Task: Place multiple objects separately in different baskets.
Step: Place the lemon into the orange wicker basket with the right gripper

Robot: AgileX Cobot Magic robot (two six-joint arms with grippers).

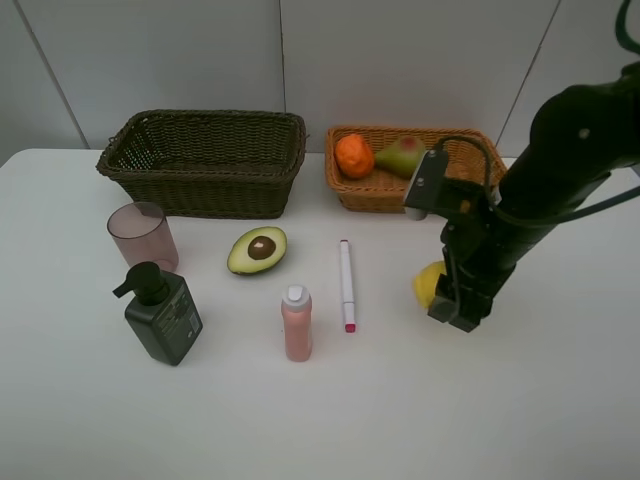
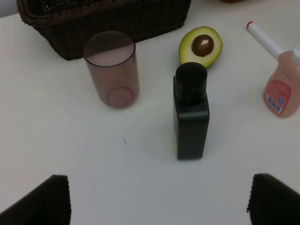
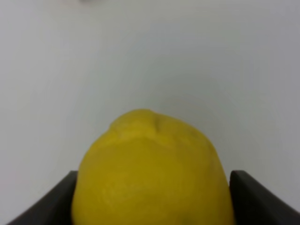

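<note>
In the high exterior view, the right hand (image 1: pixel 453 310) is raised above the white bench (image 1: pixel 300 420) with the yellow lemon (image 1: pixel 428 283) held between its fingers. The shallow orange-tan wicker basket (image 1: pixel 470 137) lies straight beyond the lemon, toward the back wall and near it. It already carries the round orange (image 1: pixel 353 155) and the red-green pear (image 1: pixel 402 155). The right arm is plainly the nearer one. The carry would run up and away from the camera, with a lift over the basket's front rim.

In the left wrist view, the left hand (image 2: pixel 159 201) stands wide and holds nothing. The dark green pump bottle (image 2: pixel 191 112) is upright just ahead of it, with the translucent pink cup (image 2: pixel 112 70) beside that.

In the right wrist view, the lemon fills the gap between the two dark fingers (image 3: pixel 47 201), which press in at either flank. The hand appears closed on the fruit, though the contact itself sits at the frame's edge. The lemon's nubbed end points away from the hand, so its long axis runs along the reach and the fingers span its short width.
</note>
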